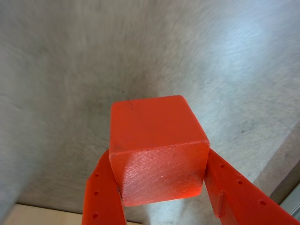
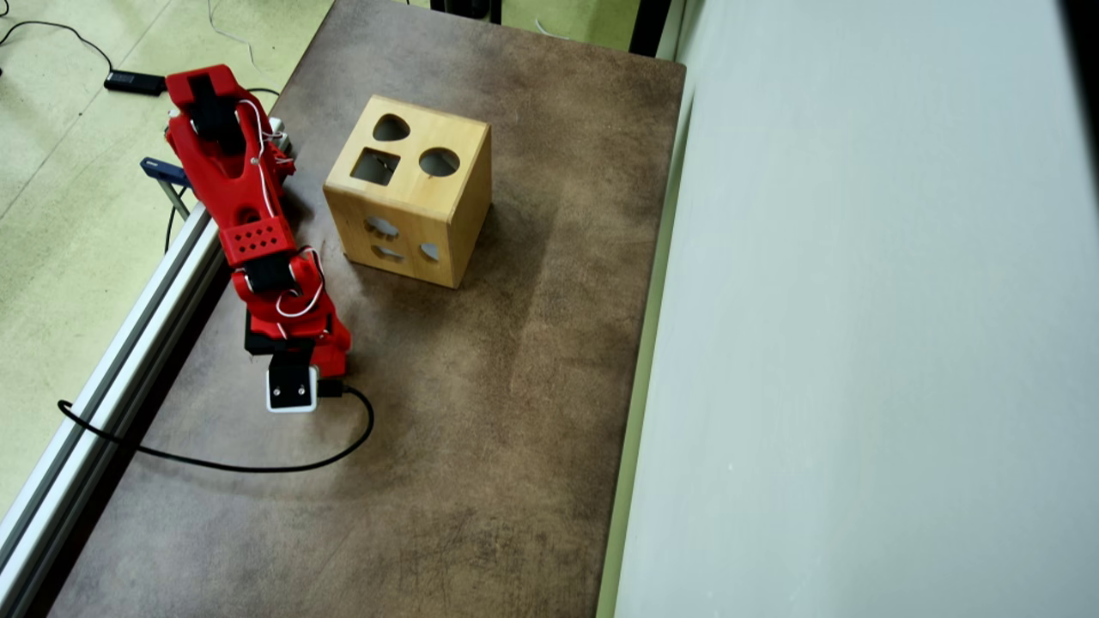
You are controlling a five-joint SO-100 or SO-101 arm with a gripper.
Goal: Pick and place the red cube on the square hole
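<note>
In the wrist view the gripper (image 1: pixel 161 187) has its two red fingers (image 1: pixel 101 197) clenched on the red cube (image 1: pixel 157 150), one on each side, with the blurred brown table (image 1: pixel 70 70) below. In the overhead view the cube is hidden under the red arm (image 2: pixel 258 232) (its white wrist camera (image 2: pixel 290 386) faces down). The arm reaches past the near-left corner of the wooden shape-sorter box (image 2: pixel 412 202). The square hole (image 2: pixel 375 166) lies in the box top, beside a round hole (image 2: pixel 439 161).

Red plastic arm (image 2: pixel 249 215), white wires, black cable, perforated jaws.
</note>
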